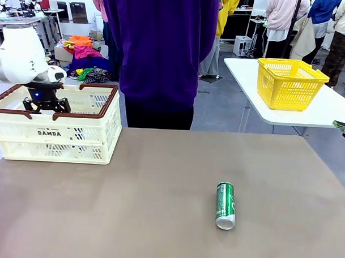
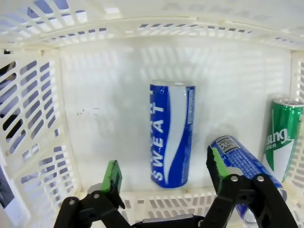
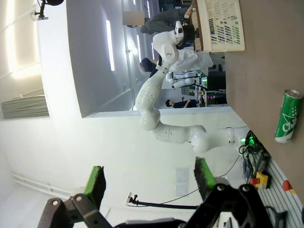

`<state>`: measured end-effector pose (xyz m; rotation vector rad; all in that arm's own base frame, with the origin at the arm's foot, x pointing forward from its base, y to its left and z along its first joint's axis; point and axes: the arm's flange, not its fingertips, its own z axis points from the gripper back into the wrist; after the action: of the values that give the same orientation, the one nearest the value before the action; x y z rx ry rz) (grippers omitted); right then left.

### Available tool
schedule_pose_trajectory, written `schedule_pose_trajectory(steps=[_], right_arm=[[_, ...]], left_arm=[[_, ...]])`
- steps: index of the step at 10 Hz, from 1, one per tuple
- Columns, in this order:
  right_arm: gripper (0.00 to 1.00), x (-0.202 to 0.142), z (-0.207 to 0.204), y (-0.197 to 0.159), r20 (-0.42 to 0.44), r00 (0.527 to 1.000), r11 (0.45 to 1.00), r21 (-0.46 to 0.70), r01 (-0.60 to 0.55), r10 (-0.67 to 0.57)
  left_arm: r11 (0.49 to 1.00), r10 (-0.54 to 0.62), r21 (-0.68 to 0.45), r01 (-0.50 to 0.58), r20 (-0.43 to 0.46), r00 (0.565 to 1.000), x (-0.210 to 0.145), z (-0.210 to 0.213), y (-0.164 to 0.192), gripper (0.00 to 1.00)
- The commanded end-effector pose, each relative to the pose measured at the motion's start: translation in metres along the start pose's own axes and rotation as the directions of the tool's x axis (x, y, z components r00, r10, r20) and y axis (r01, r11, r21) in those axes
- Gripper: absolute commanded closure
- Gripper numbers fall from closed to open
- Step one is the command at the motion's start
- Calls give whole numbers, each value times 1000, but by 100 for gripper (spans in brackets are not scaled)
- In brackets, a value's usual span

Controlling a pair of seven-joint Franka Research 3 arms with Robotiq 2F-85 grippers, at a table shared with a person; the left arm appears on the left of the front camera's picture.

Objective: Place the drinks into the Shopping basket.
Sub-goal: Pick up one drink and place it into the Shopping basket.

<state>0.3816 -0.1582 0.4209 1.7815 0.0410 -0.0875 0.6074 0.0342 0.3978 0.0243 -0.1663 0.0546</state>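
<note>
The cream Shopping basket (image 1: 76,138) with a brown rim stands at the table's far left. My left gripper (image 1: 47,105) hangs inside it. In the left wrist view that gripper (image 2: 165,172) is open, its green pads (image 2: 113,176) apart above a blue can (image 2: 172,134) lying on the basket's floor (image 2: 104,128). A second blue can (image 2: 243,162) and a green can (image 2: 283,142) lie at the side. Another green can (image 1: 225,205) lies alone on the brown table, also in the right wrist view (image 3: 288,116). My right gripper (image 3: 150,180) is open and holds nothing, off the table's right edge (image 1: 343,128).
A person in a purple top (image 1: 161,49) stands at the far side of the table, just right of the basket. A yellow mesh basket (image 1: 290,82) sits on a separate white table (image 1: 332,112) at the back right. Brown tabletop (image 1: 130,207) lies bare around the loose can.
</note>
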Motion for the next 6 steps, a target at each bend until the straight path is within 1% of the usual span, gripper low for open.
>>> schedule_pose_trajectory(steps=[1,3,4,5,6], right_arm=[[0,1,2,5,5,1000,1000,14,13,-13],[0,1,2,5,5,1000,1000,14,13,-13],[0,1,2,5,5,1000,1000,14,13,-13],[0,1,2,5,5,1000,1000,14,13,-13],[0,1,2,5,5,1000,1000,14,13,-13]], left_arm=[[1000,3,4,-3,24,1000,-5,10,0,0],[1000,-11,-20,13,77,997,-9,37,-3,0],[1000,-12,-22,15,123,992,-12,62,-4,0],[1000,-2,-21,5,132,991,-17,95,-4,0],[996,-19,-83,30,123,992,-29,143,-3,0]])
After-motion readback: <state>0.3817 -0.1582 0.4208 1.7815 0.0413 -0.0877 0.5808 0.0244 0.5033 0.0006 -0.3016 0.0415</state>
